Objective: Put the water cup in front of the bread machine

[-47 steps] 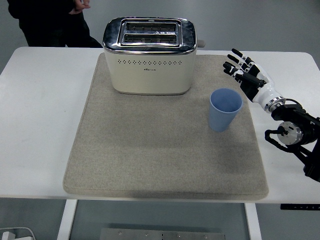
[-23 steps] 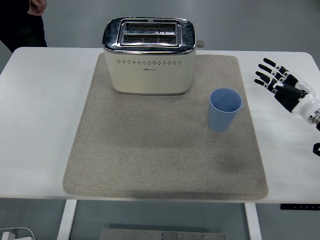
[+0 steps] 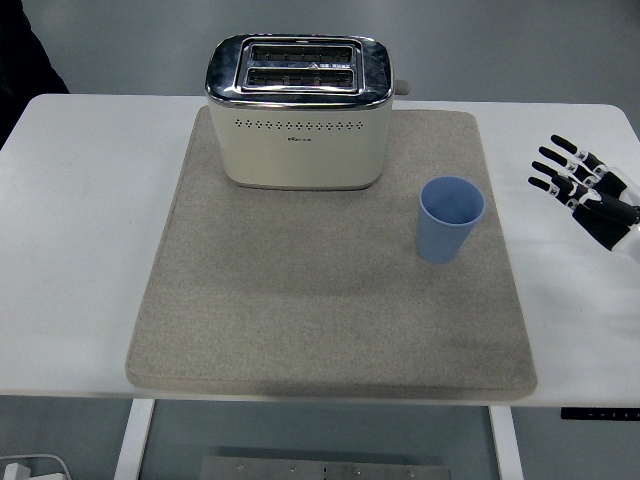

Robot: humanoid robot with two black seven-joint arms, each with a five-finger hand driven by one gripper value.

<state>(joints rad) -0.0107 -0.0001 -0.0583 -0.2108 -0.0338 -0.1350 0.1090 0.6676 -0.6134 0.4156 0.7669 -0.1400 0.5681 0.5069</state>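
Observation:
A light blue cup [image 3: 449, 219] stands upright on the beige mat [image 3: 300, 300], to the right of and a little nearer than the cream and chrome toaster [image 3: 298, 112] at the mat's far side. My right hand [image 3: 585, 188] hovers over the white table at the right edge, well to the right of the cup, fingers spread and holding nothing. The left arm does not show.
The white table [image 3: 80, 250] extends bare to the left and right of the mat. A sliver of a person's dark clothing [image 3: 25, 55] shows at the top left corner, behind the table.
My right hand has drawn back to the right and nearer, away from the cup, until only the hand shows. The person at the top left has moved out leftward.

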